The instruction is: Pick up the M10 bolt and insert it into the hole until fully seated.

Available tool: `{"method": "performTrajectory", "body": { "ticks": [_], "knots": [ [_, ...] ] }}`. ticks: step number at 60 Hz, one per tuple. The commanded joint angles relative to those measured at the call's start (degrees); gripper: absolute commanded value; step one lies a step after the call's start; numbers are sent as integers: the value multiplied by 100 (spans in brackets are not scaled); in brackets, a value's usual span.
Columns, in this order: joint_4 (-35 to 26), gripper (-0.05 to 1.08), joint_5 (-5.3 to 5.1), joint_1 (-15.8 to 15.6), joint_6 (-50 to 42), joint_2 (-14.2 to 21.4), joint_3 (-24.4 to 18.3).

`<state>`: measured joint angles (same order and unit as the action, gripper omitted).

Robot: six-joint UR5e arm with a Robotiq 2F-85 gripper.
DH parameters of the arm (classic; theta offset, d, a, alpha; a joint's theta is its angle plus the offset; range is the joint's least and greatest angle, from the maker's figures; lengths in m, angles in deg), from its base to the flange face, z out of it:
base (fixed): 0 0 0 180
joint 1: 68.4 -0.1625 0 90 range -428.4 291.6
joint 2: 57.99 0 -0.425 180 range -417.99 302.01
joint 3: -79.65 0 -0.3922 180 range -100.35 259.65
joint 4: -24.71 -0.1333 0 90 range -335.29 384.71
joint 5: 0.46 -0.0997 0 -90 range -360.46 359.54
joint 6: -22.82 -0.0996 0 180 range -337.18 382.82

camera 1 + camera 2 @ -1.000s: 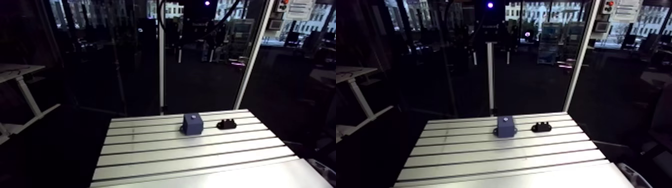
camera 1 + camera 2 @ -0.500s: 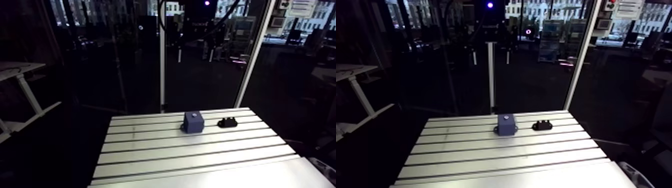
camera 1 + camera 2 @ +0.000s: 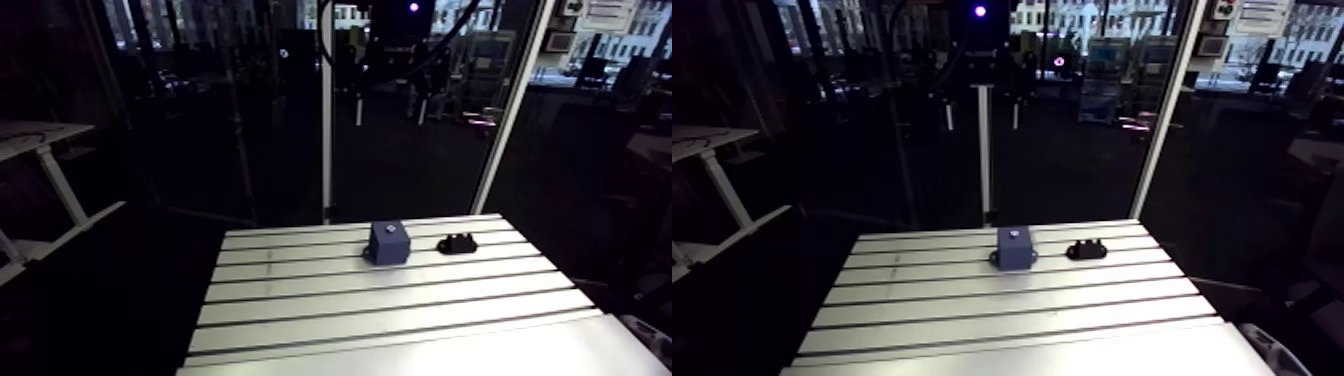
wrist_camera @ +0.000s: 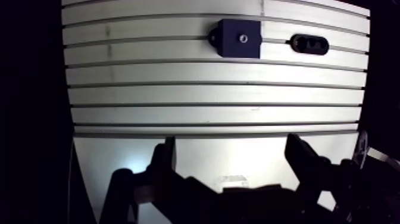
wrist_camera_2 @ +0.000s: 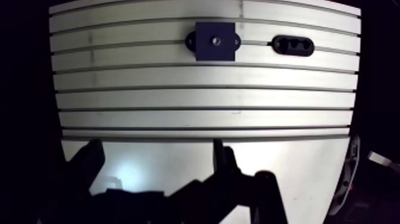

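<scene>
Stage: we judge this the very start. Nothing is gripped, and the arm is high and well back from the parts.
Gripper: in the wrist view the gripper (image 4: pixel 231 143) has its fingers (image 4: pixel 165 156) spread wide with nothing between them, only bare table under them.
Bolt: we cannot pick out a loose bolt anywhere on the table. Our guess is that it sits in the black holder, but that is too dark and small to confirm.
Block: the blue block (image 3: pixel 389 242) is just right of centre in the arm view, on the far strips of the table. We read the pale dot on its top face as the hole (image 4: pixel 243 39). We cannot tell whether anything is in it.
Holder: the black holder (image 3: pixel 456 243) is just right of the block in the arm view, near it but apart. It shows three recesses in the wrist view.
Table: the slotted table (image 3: pixel 380 310) fills the lower half of the arm view.
Done: nothing, as far as we see.
Left: reach the bolt, grasp and lift it, carry it over the hole, align it, and push it down till seated.
In the way: nothing lies between the gripper and the parts. The block and holder are close, so wide fingers coming down at the holder could clip the block.
</scene>
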<state>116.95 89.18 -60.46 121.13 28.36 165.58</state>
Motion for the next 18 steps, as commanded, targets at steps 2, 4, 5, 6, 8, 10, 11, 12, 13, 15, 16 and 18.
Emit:
{"method": "performTrajectory", "body": {
  "ticks": [2, 4, 5, 6, 8, 10, 11, 12, 13, 15, 16, 18],
  "knots": [
    [0, 0, 5, -3, 9, 0, 24],
    [8, 0, 12, -3, 9, 0, 24],
    [8, 0, 12, -3, 9, 0, 24],
    [9, 0, 6, -3, 9, 0, 24],
    [9, 0, 12, -3, 9, 0, 31],
    [9, 0, 6, -3, 9, 0, 32],
    [9, 0, 12, -10, 1, 0, 33],
    [9, 0, 12, -10, 1, 0, 33],
    [9, 0, 13, -19, 0, 0, 25],
    [9, 0, 13, -20, 0, 0, 32],
    [9, 0, 13, -20, 0, 0, 32],
    [9, 0, 13, -20, 0, 0, 32]
  ]
}}
